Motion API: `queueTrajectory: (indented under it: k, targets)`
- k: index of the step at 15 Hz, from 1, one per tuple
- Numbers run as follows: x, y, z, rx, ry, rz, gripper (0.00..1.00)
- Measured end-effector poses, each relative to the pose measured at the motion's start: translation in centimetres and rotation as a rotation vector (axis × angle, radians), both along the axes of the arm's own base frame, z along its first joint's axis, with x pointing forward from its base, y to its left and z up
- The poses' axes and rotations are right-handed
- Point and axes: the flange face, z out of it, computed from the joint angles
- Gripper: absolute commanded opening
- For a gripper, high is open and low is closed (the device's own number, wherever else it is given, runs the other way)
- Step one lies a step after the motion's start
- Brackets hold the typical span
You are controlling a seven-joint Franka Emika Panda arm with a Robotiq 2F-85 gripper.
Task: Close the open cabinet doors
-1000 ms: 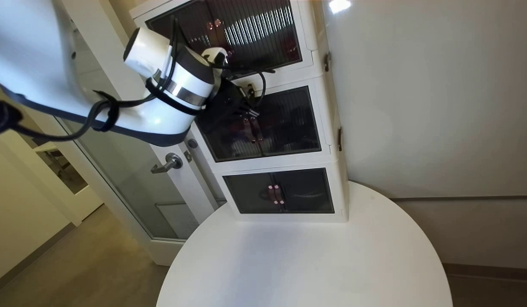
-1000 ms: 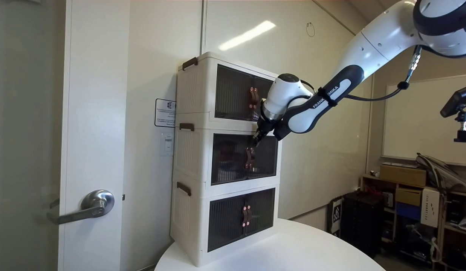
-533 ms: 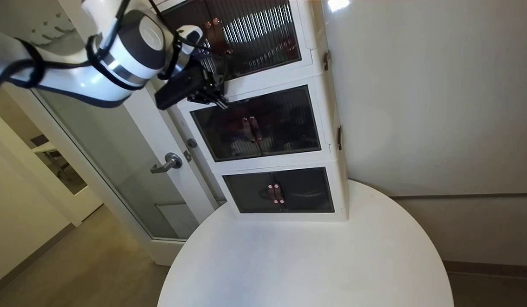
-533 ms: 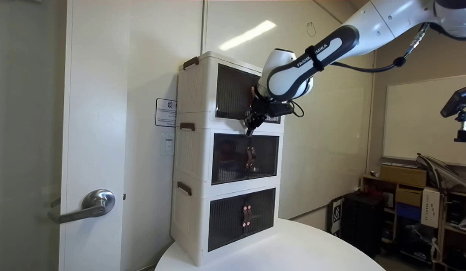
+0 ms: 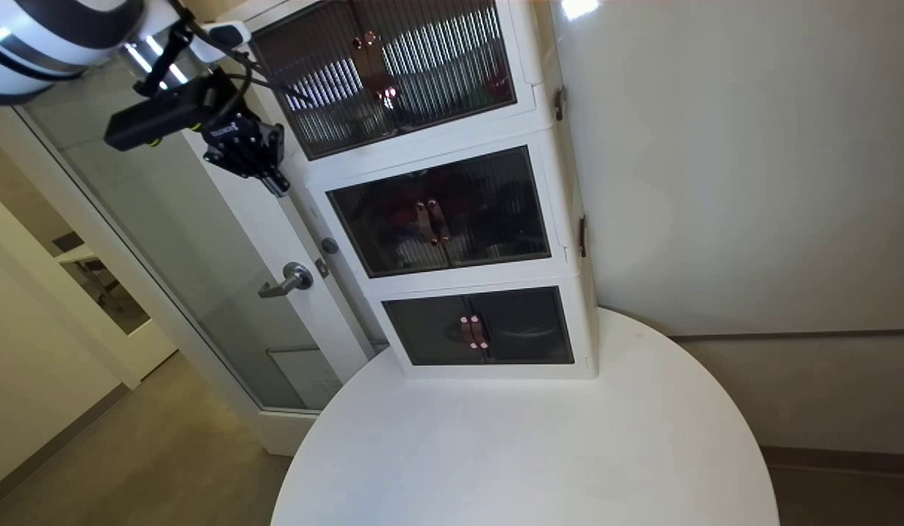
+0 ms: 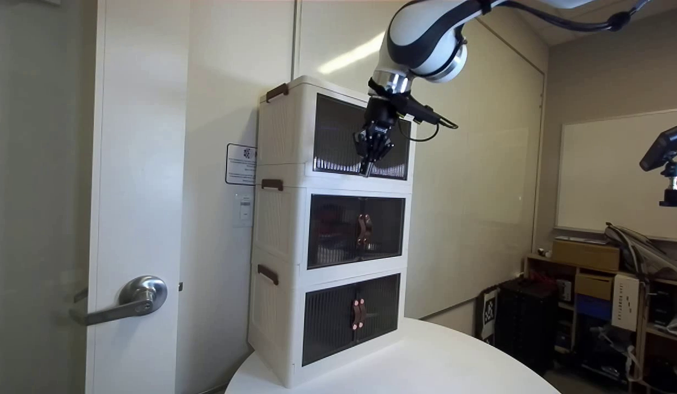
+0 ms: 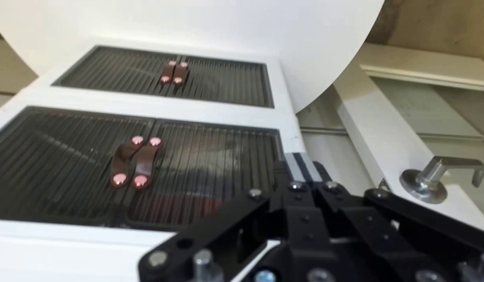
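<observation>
A white cabinet [image 5: 462, 279] of three stacked units stands on a round white table, seen in both exterior views [image 6: 281, 224]. Each unit has dark ribbed double doors with brown strap handles. The top doors [image 5: 441, 55], middle doors [image 5: 495, 212] and bottom doors [image 5: 525, 329] all look shut and flush with their frames. The wrist view shows the middle doors [image 7: 65, 168] and bottom doors [image 7: 226, 80]; the top doors are out of its view. My gripper [image 7: 303, 167] is shut and empty. In an exterior view the gripper [image 6: 366, 167] hides the top handles; it appears apart from the cabinet.
The round table [image 5: 525, 446] carries the cabinet. A glazed room door with a metal lever handle [image 5: 287, 280] is beside the cabinet, behind my gripper in an exterior view. A whiteboard wall [image 6: 469, 208] is on the cabinet's far side. Shelves with boxes [image 6: 587, 254] stand farther back.
My arm and gripper have risen and drawn back from the middle doors, moving up and left past the top unit in an exterior view. The top and middle doors are uncovered there.
</observation>
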Motion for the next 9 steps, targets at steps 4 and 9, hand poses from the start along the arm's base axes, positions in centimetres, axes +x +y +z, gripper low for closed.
queueTrajectory:
  k: [4,9]
  targets:
    - [-5.7,0.7,0.0,0.035,0.148,-0.016,0.61]
    - [-12.2,0.4,-3.3,-0.024,0.304,-0.048,0.97]
